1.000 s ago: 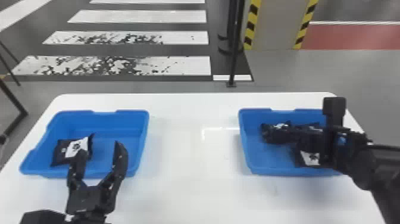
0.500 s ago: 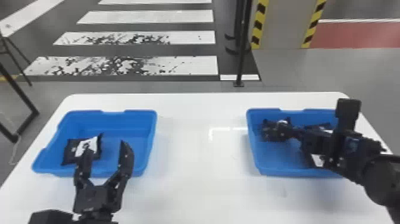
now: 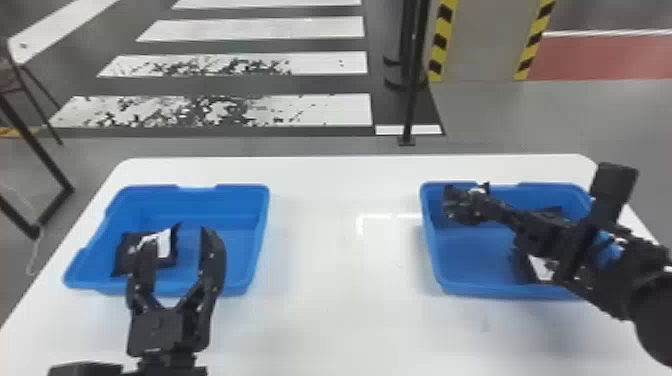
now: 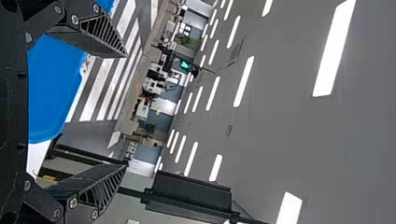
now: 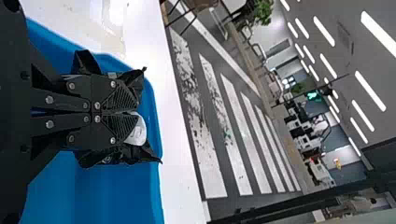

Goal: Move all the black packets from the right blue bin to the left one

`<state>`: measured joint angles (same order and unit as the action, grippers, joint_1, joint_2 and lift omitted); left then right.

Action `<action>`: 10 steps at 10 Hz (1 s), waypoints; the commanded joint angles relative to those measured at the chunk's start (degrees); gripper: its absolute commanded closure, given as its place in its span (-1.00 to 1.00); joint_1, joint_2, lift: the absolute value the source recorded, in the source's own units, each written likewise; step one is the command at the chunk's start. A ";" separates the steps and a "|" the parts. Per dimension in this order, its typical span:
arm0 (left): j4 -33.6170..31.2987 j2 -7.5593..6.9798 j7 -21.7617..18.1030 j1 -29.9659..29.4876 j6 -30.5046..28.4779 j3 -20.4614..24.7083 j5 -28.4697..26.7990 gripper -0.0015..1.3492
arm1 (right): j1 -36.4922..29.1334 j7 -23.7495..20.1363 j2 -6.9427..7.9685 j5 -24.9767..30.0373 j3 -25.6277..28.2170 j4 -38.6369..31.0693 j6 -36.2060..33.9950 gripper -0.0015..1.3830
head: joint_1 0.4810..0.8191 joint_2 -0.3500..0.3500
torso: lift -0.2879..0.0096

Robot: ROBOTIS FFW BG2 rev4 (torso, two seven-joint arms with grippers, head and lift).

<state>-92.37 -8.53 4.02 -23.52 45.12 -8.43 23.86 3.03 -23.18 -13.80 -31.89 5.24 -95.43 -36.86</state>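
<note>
since the earlier frames my head view has slid a little, and i've brought my right gripper (image 3: pixel 479 206) and its packet toward the far left corner of the right bin (image 3: pixel 500 290). its fingers are pressed in on that black packet (image 5: pixel 136 132); i can't tell whether the packet touches the bin. my left gripper (image 3: pixel 177 236) is spread, with nothing between its fingers, over the near side of the left bin (image 3: pixel 258 240).

one finger partly covers the packet in the left bin (image 3: pixel 121 257). my right arm (image 3: pixel 645 270) cuts across the right bin and half hides a second packet (image 3: pixel 522 265); another dark piece (image 3: pixel 552 211) lies by the far wall. both bins sit apart on the white table (image 3: pixel 340 310).

the pinched packet is crumpled, its long axis crosswise to my fingers, an end poking out on either side.
</note>
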 commanded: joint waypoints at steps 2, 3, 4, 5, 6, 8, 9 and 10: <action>-3.61 -1.75 0.02 0.88 2.56 -8.37 6.76 -0.67 | -0.07 -1.60 0.00 -6.84 -2.61 -4.62 0.16 0.83 | 0.27 0.21 | -0.20; -5.72 -2.72 0.02 1.16 2.42 -11.45 7.56 -0.67 | 1.05 -2.22 -0.09 -8.56 -4.67 -6.45 0.44 0.83 | 0.27 0.22 | -0.20; -6.42 -3.68 0.02 2.15 2.56 -14.88 9.05 -0.67 | 2.46 -2.83 -0.35 -11.18 -7.41 -7.01 0.86 0.83 | 0.27 0.24 | -0.20; -6.42 -4.47 0.02 2.99 2.14 -17.85 9.16 -0.67 | 3.58 -3.36 -0.62 -13.93 -10.04 -6.87 1.28 0.83 | 0.27 0.25 | -0.20; -6.42 -5.18 0.02 3.84 1.72 -20.93 9.73 -0.67 | 4.57 -3.89 -0.70 -16.33 -12.67 -6.17 1.42 0.83 | 0.27 0.27 | -0.20; -6.28 -5.88 0.02 5.38 1.01 -24.02 9.73 -0.67 | 5.27 -4.15 -0.97 -19.98 -17.70 -5.33 1.56 0.83 | 0.27 0.29 | -0.20; -6.28 -5.79 0.02 5.38 0.87 -23.56 9.73 -0.67 | 5.41 -4.24 -1.06 -21.70 -19.75 -5.33 1.70 0.83 | 0.27 0.33 | -0.20; -6.14 -5.62 0.02 5.24 0.73 -23.22 9.73 -0.67 | 5.69 -4.41 -1.23 -23.52 -21.58 -5.33 1.70 0.83 | 0.27 0.35 | -0.20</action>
<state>-98.59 -14.27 4.04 -18.23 45.93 -31.85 33.59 8.48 -27.58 -14.96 -54.36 -15.19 -100.76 -35.17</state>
